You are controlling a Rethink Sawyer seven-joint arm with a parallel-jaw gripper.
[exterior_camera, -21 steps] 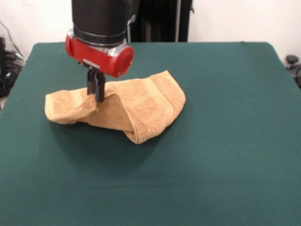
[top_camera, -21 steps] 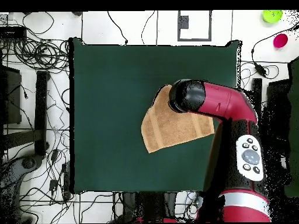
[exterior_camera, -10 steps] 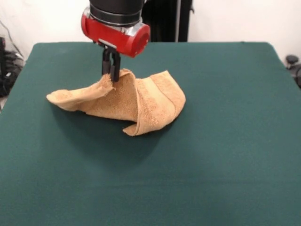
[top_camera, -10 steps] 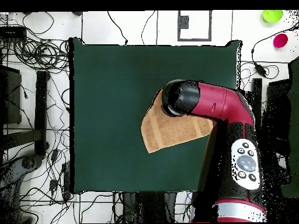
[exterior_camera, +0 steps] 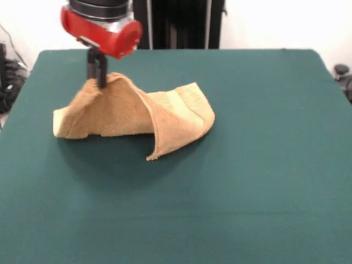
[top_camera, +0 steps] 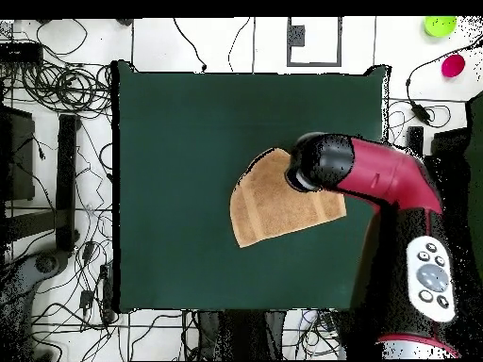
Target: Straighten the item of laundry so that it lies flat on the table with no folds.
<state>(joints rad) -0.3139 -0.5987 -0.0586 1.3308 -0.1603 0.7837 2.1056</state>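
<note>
Pincer [exterior_camera: 98, 77] is clamped on the towel [exterior_camera: 137, 118], black fingers [exterior_camera: 102, 71] together on a pinch of cloth at the peak. Red wrist housing sits directly above it at the top of the front view. Cloth hangs down from the pinch like a tent: one slope drops to a bunched end resting on the bench [exterior_camera: 247, 165] at picture left, the other runs down to picture right, where the woven band and hem show. The right part is folded over itself, and a lower edge curls toward the camera, just off the surface. Towel is not flat; several folds visible.

Overhead view: arm [top_camera: 377, 179] covers one corner region of the towel [top_camera: 269, 203], pincer itself hidden under the wrist. Towel lies near the middle of the green bench [top_camera: 170, 141], closer to the arm's side, rest of the top bare around it. Cables on the floor around the bench.
</note>
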